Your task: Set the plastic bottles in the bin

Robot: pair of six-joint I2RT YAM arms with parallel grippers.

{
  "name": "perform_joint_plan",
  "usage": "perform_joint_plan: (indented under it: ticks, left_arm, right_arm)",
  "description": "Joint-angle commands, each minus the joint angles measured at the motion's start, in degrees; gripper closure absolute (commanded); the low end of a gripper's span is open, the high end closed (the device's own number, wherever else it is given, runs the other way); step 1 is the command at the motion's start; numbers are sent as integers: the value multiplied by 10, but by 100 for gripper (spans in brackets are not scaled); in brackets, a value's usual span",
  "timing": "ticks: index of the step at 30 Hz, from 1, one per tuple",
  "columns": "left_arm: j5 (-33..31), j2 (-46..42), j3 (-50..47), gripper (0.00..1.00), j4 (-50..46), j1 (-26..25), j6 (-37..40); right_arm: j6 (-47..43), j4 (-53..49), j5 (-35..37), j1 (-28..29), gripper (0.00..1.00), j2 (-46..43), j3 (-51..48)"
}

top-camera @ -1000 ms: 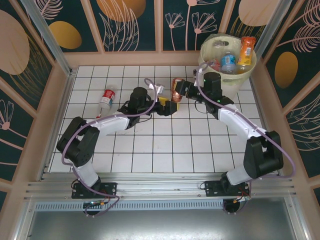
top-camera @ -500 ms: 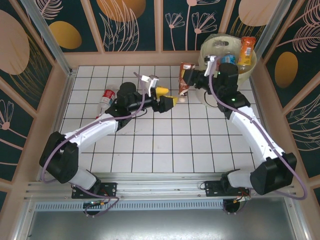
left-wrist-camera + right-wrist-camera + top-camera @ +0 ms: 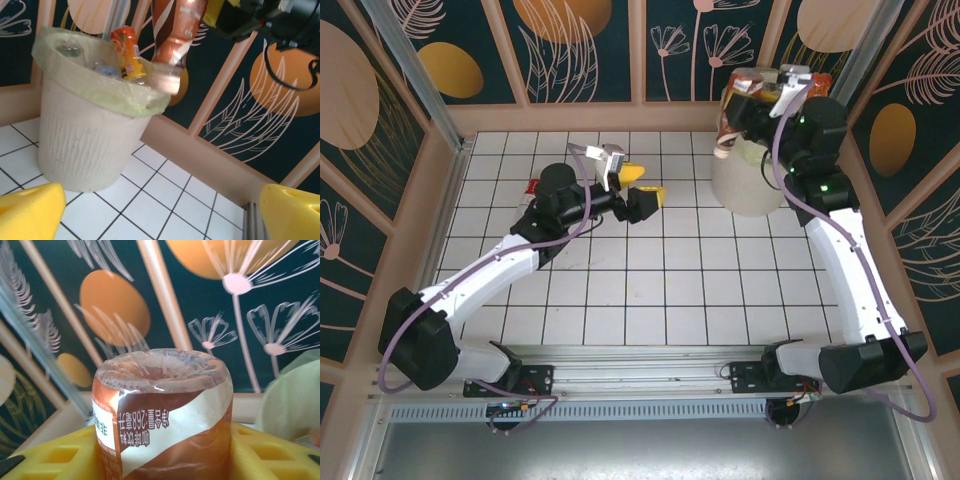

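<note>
White tiled table [image 3: 620, 300] stands between dark flower-printed walls. At 1 o'clock is the large round pale cream plastic bin [image 3: 748, 190]. The right arm is raised high at its rim, where the right gripper [image 3: 745, 100] clamps a brown-labelled clear plastic bottle [image 3: 728, 120], neck down. The left arm reaches toward 12 o'clock, and the left gripper [image 3: 642, 186] is wide open and empty. A small red-labelled bottle [image 3: 532, 186] lies at 10 o'clock.

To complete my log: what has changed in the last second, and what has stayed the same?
The right fingers, gripping the brown-labelled bottle, carried it from the table middle up and away to above the bin. The left fingers stayed open; the bin and the red-labelled bottle did not move.
</note>
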Motion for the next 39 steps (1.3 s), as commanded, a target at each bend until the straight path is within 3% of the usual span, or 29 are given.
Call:
perform_joint_plan:
  ticks: [1, 8, 13, 23, 29, 33, 39]
  left_arm:
    - [-32, -12, 2, 1, -41, 0, 36]
    - [-62, -29, -4, 1, -71, 25, 37]
    - [-72, -34, -8, 1, -107, 84, 21]
    - [-218, -33, -1, 1, -259, 162, 60]
    - [-271, 3, -8, 1, -320, 227, 55]
    - [-300, 48, 0, 1, -350, 252, 38]
    - [-332, 90, 5, 1, -351, 281, 27]
  right_arm:
    - [-26, -16, 37, -28, 45, 33, 57]
    - [-50, -50, 110, -63, 46, 117, 148]
    - [-48, -56, 116, -76, 46, 179, 204]
    - [-26, -41, 95, -84, 47, 319, 314]
    - [-9, -43, 93, -85, 47, 390, 372]
    - [10, -33, 69, -86, 47, 409, 363]
    - [43, -10, 34, -89, 45, 391, 274]
